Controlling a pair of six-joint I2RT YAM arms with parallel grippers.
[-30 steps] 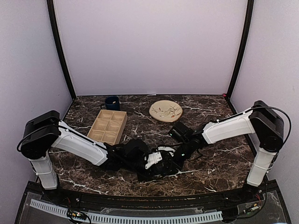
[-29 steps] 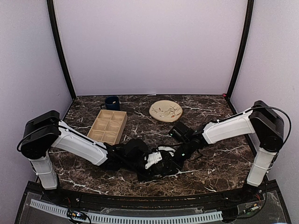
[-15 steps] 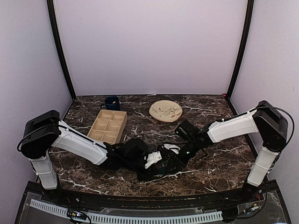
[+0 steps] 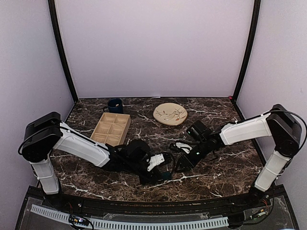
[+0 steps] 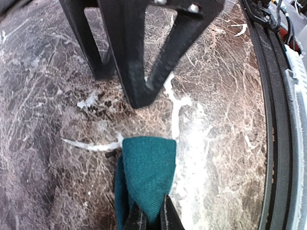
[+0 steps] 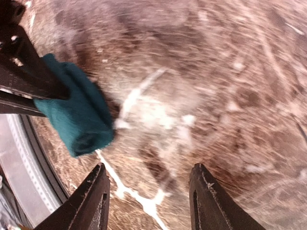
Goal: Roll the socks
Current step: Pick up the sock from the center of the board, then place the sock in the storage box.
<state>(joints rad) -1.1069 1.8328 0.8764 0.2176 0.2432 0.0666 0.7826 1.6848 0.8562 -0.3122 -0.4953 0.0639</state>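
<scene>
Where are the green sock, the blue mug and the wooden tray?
green sock (image 5: 146, 182), left wrist view, middle of the folded fabric.
blue mug (image 4: 116, 108), top external view, its outer wall.
wooden tray (image 4: 117, 114), top external view, its far rim.

Left arm reaches low from its base at near left toward the middle of the worktop, forearm almost flat. We note the left gripper with jaws pinched nearly together on a fold of the teal-green sock. Right arm stretches in from near right, wrist bent downward. The right gripper hangs low over the worktop, jaws standing apart with nothing between them, facing the left one, near it but not touching.
</scene>
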